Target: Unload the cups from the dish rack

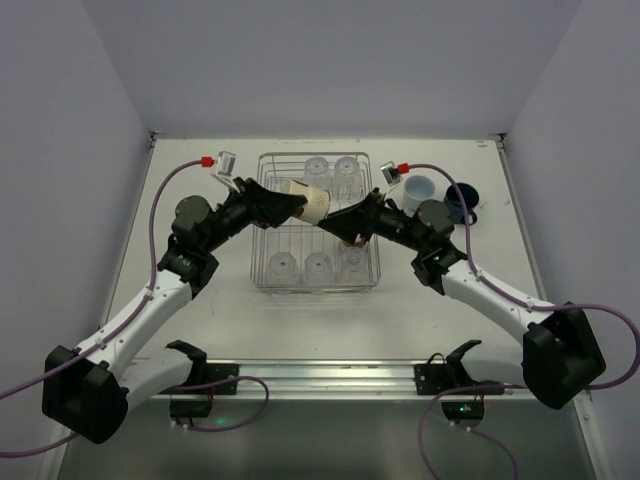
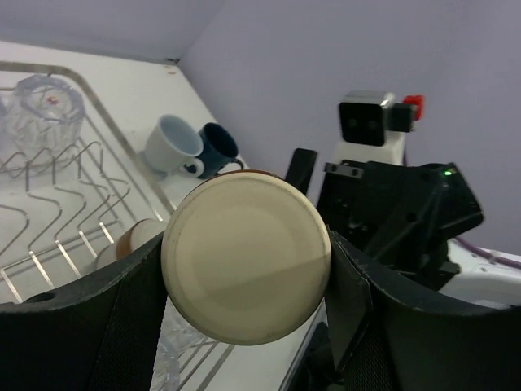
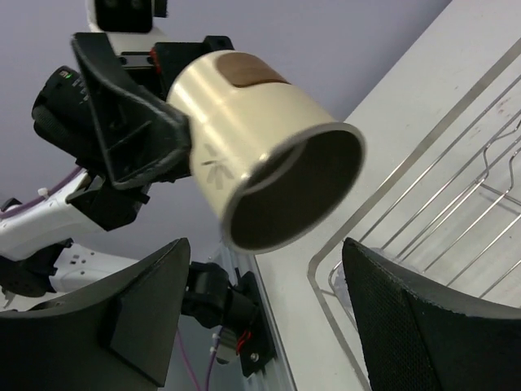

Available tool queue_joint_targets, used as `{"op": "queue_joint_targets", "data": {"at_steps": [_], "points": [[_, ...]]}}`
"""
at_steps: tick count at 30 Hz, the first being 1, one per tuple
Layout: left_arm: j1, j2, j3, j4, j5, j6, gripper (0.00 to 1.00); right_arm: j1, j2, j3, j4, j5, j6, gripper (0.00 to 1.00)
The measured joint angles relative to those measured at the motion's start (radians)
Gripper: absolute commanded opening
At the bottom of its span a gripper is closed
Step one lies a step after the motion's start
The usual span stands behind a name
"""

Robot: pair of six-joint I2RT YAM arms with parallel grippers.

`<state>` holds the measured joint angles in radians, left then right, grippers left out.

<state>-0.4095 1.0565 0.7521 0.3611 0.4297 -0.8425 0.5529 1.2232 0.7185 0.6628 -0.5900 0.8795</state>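
Count, top view: 9 cups in all.
- 5 clear tumblers (image 1: pixel 318 264), all in the dish rack (image 1: pixel 318 289). 2 sit in the upper row, 3 along the lower edge.
- 1 beige cup (image 1: pixel 312 204), held in the air over the rack's middle.
- 1 brown-rimmed cup (image 2: pixel 134 240), in the rack among the prongs. It shows lower left in the L wrist view; in the top view it's mostly hidden under the R arm.
- 1 pale blue cup (image 1: pixel 418 190) and 1 dark blue mug (image 1: pixel 462 201), both on the bench (image 1: pixel 300 335) just right of the rack's upper right corner. They stand side by side; can't tell if they touch.

L tool (image 2: pixel 247 265): clamped on the beige cup, w/ one black finger (image 2: pixel 114 318) on each side of the body. The cup lies sideways. Its flat base faces the L wrist cam and fills the centre of that frame; its mouth points toward the R arm.

R tool (image 3: pixel 264 273): fingers wide apart, nothing held. In the R wrist view the beige cup is upper centre, w/ its open mouth just above the gap between the fingers. No contact w/ either finger that I can see. In the top view the R tool's tip is just beside the cup's mouth, at frame centre over the rack.
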Motion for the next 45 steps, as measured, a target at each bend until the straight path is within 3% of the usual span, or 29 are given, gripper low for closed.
{"op": "queue_joint_targets", "data": {"at_steps": [7,13,15,16,18,19,21,25,34,40,45], "points": [[-0.004,-0.027,-0.046,0.18,0.071,-0.114,0.22,0.03,0.051,0.05,0.061,-0.037,0.028,0.59],[-0.006,-0.022,-0.088,0.217,0.098,-0.162,0.23,0.058,0.107,0.117,0.115,-0.065,0.048,0.47],[-0.006,-0.023,-0.094,0.228,0.098,-0.17,0.34,0.063,0.121,0.124,0.117,-0.068,0.05,0.31],[-0.004,-0.024,-0.096,0.228,0.093,-0.168,0.54,0.066,0.128,0.127,0.128,-0.075,0.064,0.25],[-0.001,-0.023,-0.098,0.228,0.09,-0.17,0.75,0.07,0.132,0.129,0.147,-0.075,0.076,0.08],[-0.002,-0.026,-0.098,0.227,0.091,-0.177,0.92,0.07,0.132,0.129,0.162,-0.081,0.085,0.04],[-0.002,-0.037,-0.092,0.201,0.086,-0.158,1.0,0.076,0.129,0.128,0.185,-0.082,0.089,0.0],[-0.01,-0.064,-0.03,0.072,0.062,-0.082,1.0,0.082,0.109,0.12,0.131,-0.081,0.056,0.0],[-0.01,-0.136,0.184,-0.28,-0.06,0.218,1.0,0.062,-0.116,0.143,-0.406,0.095,-0.233,0.0],[-0.01,-0.157,0.205,-0.496,-0.173,0.413,1.0,-0.152,-0.198,0.19,-0.786,0.317,-0.394,0.0],[-0.01,-0.122,0.185,-0.585,-0.188,0.495,1.0,-0.261,-0.108,0.226,-1.047,0.556,-0.473,0.0]]}}
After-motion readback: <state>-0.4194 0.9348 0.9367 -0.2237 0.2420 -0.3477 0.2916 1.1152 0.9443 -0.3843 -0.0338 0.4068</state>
